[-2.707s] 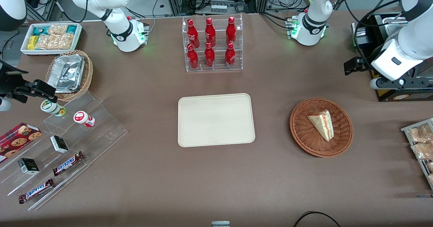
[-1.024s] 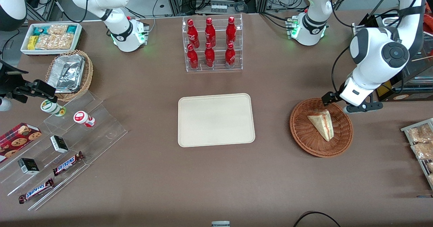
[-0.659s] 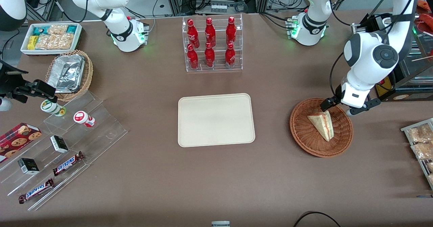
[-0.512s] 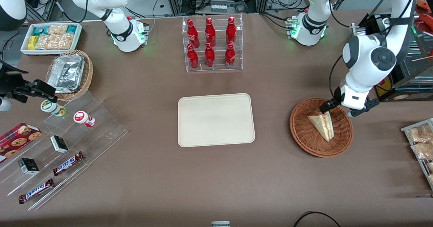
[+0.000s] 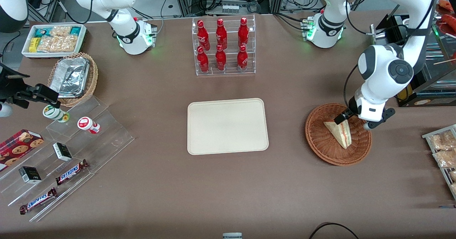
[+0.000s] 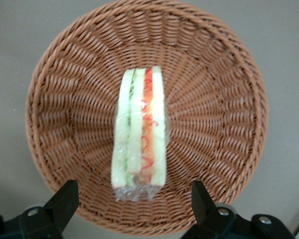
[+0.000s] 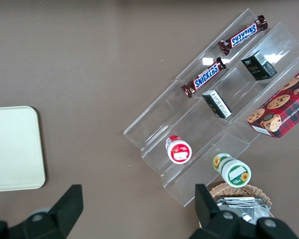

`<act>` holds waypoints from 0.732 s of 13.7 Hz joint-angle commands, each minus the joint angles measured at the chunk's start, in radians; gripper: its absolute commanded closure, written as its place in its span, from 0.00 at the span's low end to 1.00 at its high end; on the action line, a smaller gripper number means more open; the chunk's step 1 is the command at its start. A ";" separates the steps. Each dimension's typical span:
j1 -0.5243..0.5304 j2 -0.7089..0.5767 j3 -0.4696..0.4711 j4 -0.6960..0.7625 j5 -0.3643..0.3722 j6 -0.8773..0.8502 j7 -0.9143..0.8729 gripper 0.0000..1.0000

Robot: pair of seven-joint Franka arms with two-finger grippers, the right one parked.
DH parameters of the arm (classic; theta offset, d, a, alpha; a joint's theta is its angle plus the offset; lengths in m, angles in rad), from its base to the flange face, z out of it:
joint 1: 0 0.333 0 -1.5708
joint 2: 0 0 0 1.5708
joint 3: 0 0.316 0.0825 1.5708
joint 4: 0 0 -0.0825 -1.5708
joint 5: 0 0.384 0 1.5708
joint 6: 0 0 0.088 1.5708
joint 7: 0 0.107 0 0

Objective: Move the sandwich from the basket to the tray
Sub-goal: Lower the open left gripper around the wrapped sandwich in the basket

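Swinging in from the tabletop's edge, the end effector (image 5: 350,120) had descended over the basket (image 5: 320,139), fingers (image 6: 65,201) spread apart astride the sandwich (image 6: 139,134), which lay ungrasped inside; the tray (image 5: 228,125) waited bare.

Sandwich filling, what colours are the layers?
Red and green between pale bread, clearest in the left wrist view on the sandwich.

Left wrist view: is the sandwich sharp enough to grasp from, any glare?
Left wrist view: sandwich slightly soft, wrap glints faintly, filling layers readable; basket weave crisp; open hand flanks the wedge. Front view: evenly lit, no glare on the tray.
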 commanded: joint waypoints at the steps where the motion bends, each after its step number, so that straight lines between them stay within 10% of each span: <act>1: 0.000 0.068 -0.007 0.119 -0.007 -0.097 -0.015 0.00; 10: -0.008 0.138 -0.007 0.170 0.034 -0.152 -0.011 0.00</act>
